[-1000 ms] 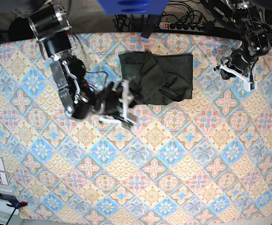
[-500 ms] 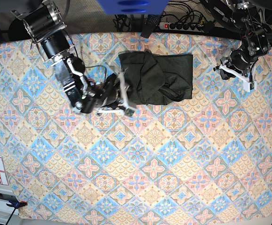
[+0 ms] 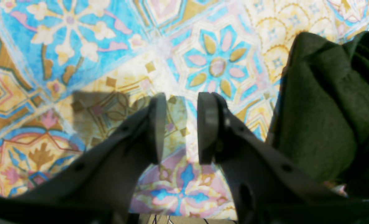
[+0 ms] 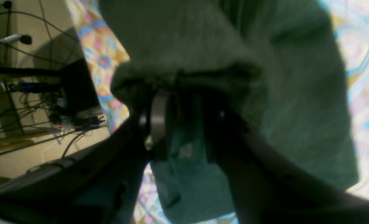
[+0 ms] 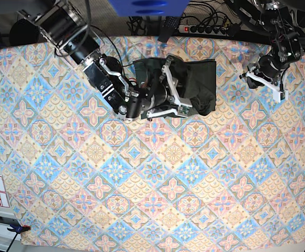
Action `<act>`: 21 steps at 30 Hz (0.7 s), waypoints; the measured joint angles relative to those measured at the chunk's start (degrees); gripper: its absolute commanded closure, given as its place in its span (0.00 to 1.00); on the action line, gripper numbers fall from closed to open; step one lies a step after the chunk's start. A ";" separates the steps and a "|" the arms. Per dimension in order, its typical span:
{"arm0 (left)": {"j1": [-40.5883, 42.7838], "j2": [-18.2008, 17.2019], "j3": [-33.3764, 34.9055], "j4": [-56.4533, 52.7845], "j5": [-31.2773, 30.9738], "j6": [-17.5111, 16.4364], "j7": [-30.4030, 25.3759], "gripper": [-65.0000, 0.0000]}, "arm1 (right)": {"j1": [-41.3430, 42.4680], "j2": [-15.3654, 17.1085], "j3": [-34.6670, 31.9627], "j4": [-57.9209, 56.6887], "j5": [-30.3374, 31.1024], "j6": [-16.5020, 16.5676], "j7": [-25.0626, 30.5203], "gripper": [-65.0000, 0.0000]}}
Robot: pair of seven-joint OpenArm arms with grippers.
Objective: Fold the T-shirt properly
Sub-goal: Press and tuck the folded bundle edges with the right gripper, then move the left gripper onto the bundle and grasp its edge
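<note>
My right gripper (image 4: 179,124) moves above the shirt (image 5: 199,79), part-open; left gripper (image 3: 178,127) part-open, empty, parked aside.

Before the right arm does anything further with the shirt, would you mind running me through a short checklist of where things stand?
1. Right gripper has fabric between its jaws: cannot tell; they are apart, with the T-shirt cloth below them, but the wrist view is dark and blurred.
2. Left gripper free of cloth: ok; jaws apart over bare tablecloth, nothing between them.
3. Left arm out of the right arm's way: ok; in the base view it sits apart from the shirt, off toward the table edge.
4. Shirt lying flat: not ok; it is rumpled, with raised folds.
5. How many layers the right gripper holds: cannot tell; the wrist view is dark and blurred.
</note>
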 measured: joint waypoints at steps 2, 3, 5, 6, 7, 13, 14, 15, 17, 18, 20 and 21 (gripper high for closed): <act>0.00 0.11 0.00 0.00 0.07 0.02 0.00 0.76 | 1.05 -0.74 -1.07 0.00 -1.16 -0.07 -0.11 0.74; 0.00 0.11 0.00 0.00 0.02 0.00 0.00 0.76 | 1.40 -1.53 -1.66 -0.02 -1.14 -0.09 -0.37 0.74; 0.00 0.11 0.00 0.02 0.02 0.00 0.00 0.76 | 1.88 -3.21 -4.26 0.00 -0.79 -0.02 0.07 0.74; 0.00 0.11 0.00 0.02 0.02 0.00 0.00 0.76 | 2.43 -3.85 -5.70 -0.02 -0.33 0.09 0.09 0.74; 0.02 0.09 0.00 0.02 0.04 0.00 0.02 0.76 | 2.89 -4.13 -7.06 -0.02 0.28 0.46 0.20 0.73; 0.04 0.13 0.02 2.58 -0.02 0.02 0.44 0.76 | 7.52 -3.76 -14.21 0.00 -0.90 0.17 -0.09 0.74; 0.04 0.11 0.07 3.96 -0.04 0.02 0.31 0.76 | 7.39 -3.96 -15.08 0.26 -0.87 0.20 0.11 0.74; -0.02 -0.04 0.39 5.29 0.00 0.09 0.02 0.76 | 7.04 -4.11 -15.39 0.52 -0.52 0.26 0.24 0.74; 0.02 -0.15 1.84 8.59 0.00 -0.02 0.22 0.76 | 5.86 -4.24 -13.86 1.68 0.76 0.61 0.11 0.74; 0.15 -0.20 2.82 10.25 0.20 0.00 0.46 0.76 | 5.51 -4.20 -11.80 2.67 0.57 0.59 -0.02 0.74; 0.20 -0.20 5.55 13.40 -0.17 -0.02 0.44 0.76 | 6.08 -2.25 -6.23 4.79 0.68 0.46 1.31 0.74; 0.20 -0.17 7.04 14.73 -0.11 -0.07 0.52 0.76 | 6.40 -0.66 -2.97 5.88 0.63 0.39 1.44 0.74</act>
